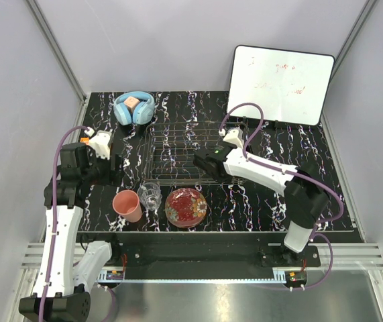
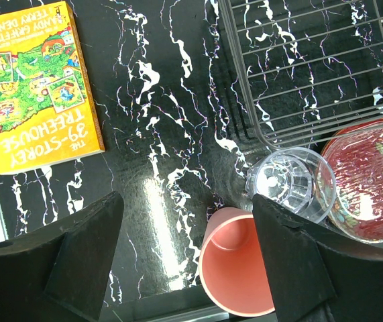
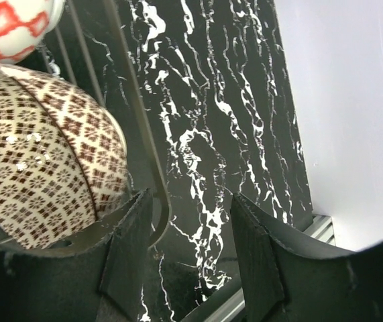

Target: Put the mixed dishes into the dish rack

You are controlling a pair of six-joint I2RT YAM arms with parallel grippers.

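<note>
Overhead, the dish rack (image 1: pixel 181 151) lies between the two arms.

Left gripper (image 2: pixel 186 200): fingers spread wide, holding nothing. The salmon-pink cup (image 2: pixel 235 275) stands mouth-up below the gap, close against the inner face of one finger (image 2: pixel 292 261), which hides part of its rim. The clear tumbler (image 2: pixel 290 182) stands just beyond that fingertip, just beside the cup. The red floral plate (image 2: pixel 372 181) lies outside the same finger, beside the tumbler and near a corner of the rack. Beyond the other fingertip, well apart, lies a yellow book (image 2: pixel 33 80). Its cover reads "THE 39-STOREY TREEHOUSE", with "ANDY GRIFFITHS" and "TERRY DENTON".

Right gripper (image 3: pixel 191 198): fingers parted, nothing grasped. A rim wire of the rack runs down to the inner edge of one finger (image 3: pixel 127 255). The cream lattice bowl (image 3: pixel 43 174) rests outside that finger, on the rack side of the wire, and the blue patterned bowl (image 3: pixel 10 27) sits farther out past it. Black marbled table (image 3: pixel 204 121) shows through the gap.

The whiteboard (image 1: pixel 282 84) carries faint red writing, too small to read.
</note>
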